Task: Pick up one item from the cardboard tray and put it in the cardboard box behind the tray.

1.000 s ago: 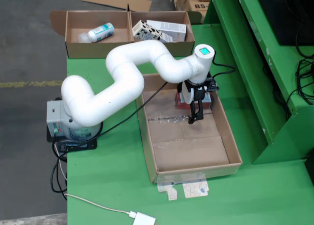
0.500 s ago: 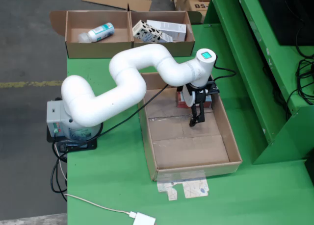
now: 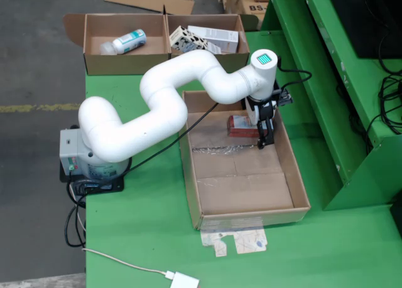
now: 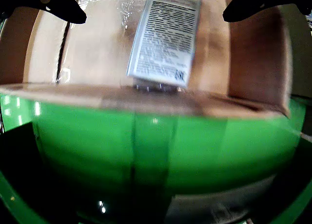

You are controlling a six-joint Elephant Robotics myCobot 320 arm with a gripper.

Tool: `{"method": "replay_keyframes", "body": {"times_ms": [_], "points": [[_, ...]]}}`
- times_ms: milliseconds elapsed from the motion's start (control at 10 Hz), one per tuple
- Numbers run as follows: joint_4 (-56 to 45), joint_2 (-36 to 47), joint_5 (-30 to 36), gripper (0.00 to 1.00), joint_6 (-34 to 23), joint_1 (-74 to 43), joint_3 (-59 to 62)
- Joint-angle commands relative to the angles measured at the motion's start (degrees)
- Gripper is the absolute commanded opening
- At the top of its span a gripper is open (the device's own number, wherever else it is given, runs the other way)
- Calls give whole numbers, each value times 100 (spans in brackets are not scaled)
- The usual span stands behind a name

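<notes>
While gripper (image 3: pixel 264 141) gapes — over item (image 3: pixel 240 125), tray (image 3: pixel 207 203)

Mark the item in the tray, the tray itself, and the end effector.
item (image 4: pixel 163 38): wrist view, on its printed label face.
tray (image 3: pixel 245 191): fixed view, bare floor.
end effector (image 3: pixel 264 144): fixed view, at the fingertips.

Matt brown cardboard tray (image 3: pixel 300 189), glossy white plastic arm (image 3: pixel 164 98), smooth green table (image 3: pixel 144 238)

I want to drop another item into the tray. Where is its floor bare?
The tray floor is bare from the tape line down to the near wall. It is crowded only at the far end, where the red carton lies beside the hand.
</notes>
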Motion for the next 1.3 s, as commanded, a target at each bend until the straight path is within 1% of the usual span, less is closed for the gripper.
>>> {"method": "replay_keyframes", "body": {"times_ms": [0, 100, 1100, 1200], "points": [[61, 159, -40, 100, 25, 26, 290], [61, 159, -40, 100, 25, 26, 290], [61, 159, -40, 0, 25, 26, 290], [61, 159, -40, 0, 25, 26, 290]]}}
